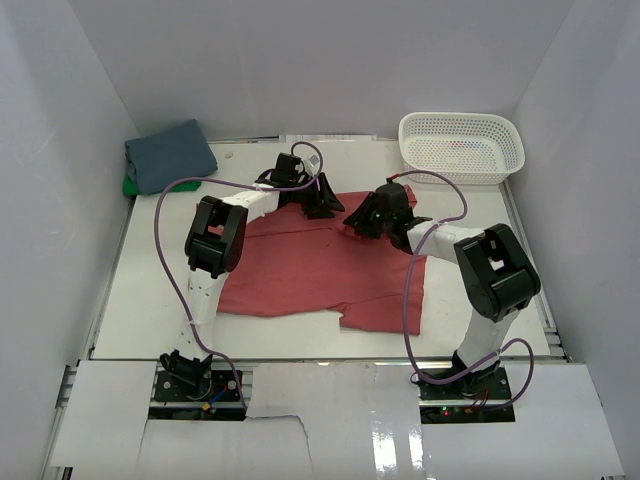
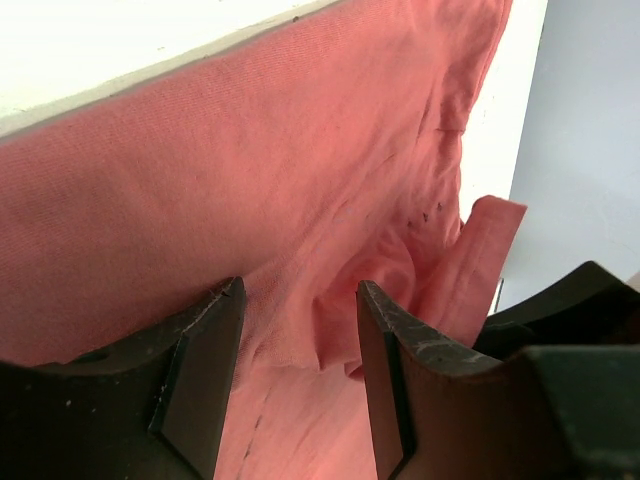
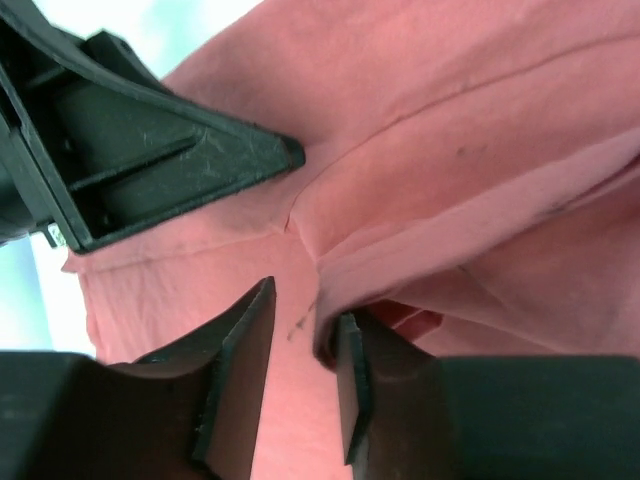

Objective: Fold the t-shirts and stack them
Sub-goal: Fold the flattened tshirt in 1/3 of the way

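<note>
The coral-red t-shirt point(image 1: 320, 272) lies spread across the middle of the table. Both grippers are down at its far edge, close together. My left gripper point(image 1: 322, 204) is open, and a raised ridge of the red cloth point(image 2: 330, 300) stands between its fingers without being pinched. My right gripper point(image 1: 362, 222) has its jaws close together with a narrow gap showing; a folded hem of the shirt point(image 3: 330, 290) rests against the tip of its right finger point(image 3: 350, 380). The slate-blue t-shirt point(image 1: 170, 155) sits folded at the back left corner, on top of the green one point(image 1: 130, 186).
A white mesh basket point(image 1: 461, 146) stands at the back right. White walls close in the table on three sides. In the right wrist view the left gripper's black body point(image 3: 150, 150) sits just beyond my fingers. Purple cables loop over both arms.
</note>
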`<state>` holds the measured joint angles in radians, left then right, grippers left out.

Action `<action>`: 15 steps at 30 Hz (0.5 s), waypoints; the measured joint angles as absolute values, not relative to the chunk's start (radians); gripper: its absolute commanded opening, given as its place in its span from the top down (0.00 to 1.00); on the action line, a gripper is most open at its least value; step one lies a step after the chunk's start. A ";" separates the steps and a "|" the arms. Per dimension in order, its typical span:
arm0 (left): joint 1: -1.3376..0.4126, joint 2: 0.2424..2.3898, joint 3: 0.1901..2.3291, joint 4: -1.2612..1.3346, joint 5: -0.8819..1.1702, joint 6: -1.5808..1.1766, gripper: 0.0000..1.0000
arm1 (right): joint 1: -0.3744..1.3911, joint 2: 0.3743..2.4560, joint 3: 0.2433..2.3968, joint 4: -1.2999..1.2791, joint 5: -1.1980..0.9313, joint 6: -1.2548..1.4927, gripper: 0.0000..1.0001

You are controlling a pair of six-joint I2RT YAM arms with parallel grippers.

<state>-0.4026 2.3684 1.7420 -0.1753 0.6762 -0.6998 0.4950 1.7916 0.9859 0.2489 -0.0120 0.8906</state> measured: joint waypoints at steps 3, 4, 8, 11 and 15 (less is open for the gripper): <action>-0.403 2.368 1.742 -0.175 0.677 -0.698 0.41 | 0.483 1.793 0.986 0.239 -0.056 0.941 0.62; -0.403 2.368 1.742 -0.175 0.677 -0.697 0.41 | 0.475 1.796 0.986 0.239 -0.078 0.967 0.61; -0.403 2.368 1.742 -0.176 0.677 -0.695 0.41 | 0.432 1.819 0.974 0.268 -0.159 1.084 0.59; -0.403 2.367 1.742 -0.179 0.675 -0.691 0.40 | 0.407 1.824 0.939 0.313 -0.210 1.174 0.57; -0.402 2.365 1.742 -0.184 0.673 -0.685 0.40 | 0.400 1.824 0.902 0.368 -0.265 1.271 0.57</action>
<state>-0.4023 2.3653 1.7420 -0.1841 0.6727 -0.6853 0.4004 1.8236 0.9020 0.3676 -0.2649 1.2709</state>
